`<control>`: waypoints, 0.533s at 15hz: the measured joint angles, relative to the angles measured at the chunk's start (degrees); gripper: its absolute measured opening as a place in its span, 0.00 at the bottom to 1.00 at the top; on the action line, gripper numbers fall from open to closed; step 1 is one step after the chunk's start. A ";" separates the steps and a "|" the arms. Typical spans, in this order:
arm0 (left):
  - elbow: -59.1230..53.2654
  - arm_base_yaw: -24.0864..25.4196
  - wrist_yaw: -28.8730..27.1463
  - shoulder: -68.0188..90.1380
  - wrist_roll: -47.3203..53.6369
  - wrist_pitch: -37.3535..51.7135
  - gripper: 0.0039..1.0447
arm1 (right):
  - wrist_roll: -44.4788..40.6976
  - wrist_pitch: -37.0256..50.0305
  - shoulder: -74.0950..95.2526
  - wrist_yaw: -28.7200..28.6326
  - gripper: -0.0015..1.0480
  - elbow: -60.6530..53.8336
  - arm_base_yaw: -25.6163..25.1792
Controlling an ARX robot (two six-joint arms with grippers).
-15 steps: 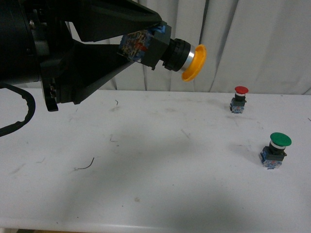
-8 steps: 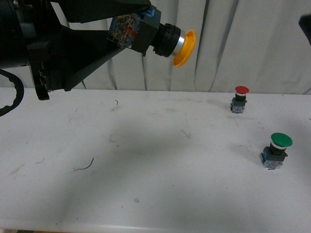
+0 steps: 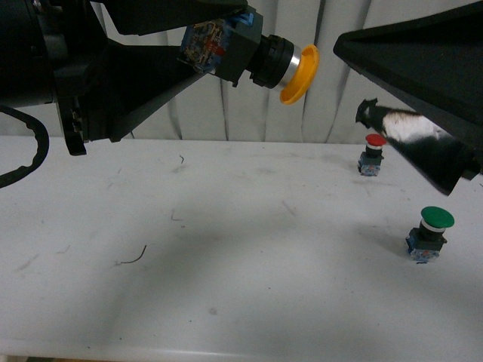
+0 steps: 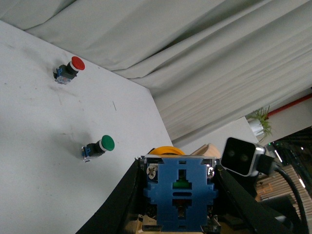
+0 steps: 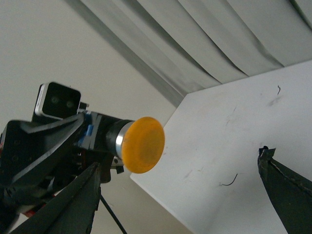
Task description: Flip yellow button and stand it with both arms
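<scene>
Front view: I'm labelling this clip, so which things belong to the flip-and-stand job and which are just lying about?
In the job: yellow button, left gripper holding it, open right gripper.
Lying about: red button, green button, both on the table.

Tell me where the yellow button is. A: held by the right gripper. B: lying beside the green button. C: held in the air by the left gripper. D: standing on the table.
C: the left gripper clamps the yellow button by its blue base above the table, cap pointing towards the open, empty right gripper.
</scene>
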 joint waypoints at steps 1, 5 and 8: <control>0.00 -0.07 -0.15 0.13 -0.13 0.33 0.34 | 4.50 -0.04 2.25 0.04 0.94 1.49 0.07; 0.00 -0.85 -0.33 1.73 -0.44 2.14 0.34 | 21.81 0.07 8.74 -0.33 0.94 8.04 3.10; -0.33 -0.72 0.20 1.90 -1.68 4.00 0.34 | 30.01 0.07 11.26 1.75 0.94 12.61 5.55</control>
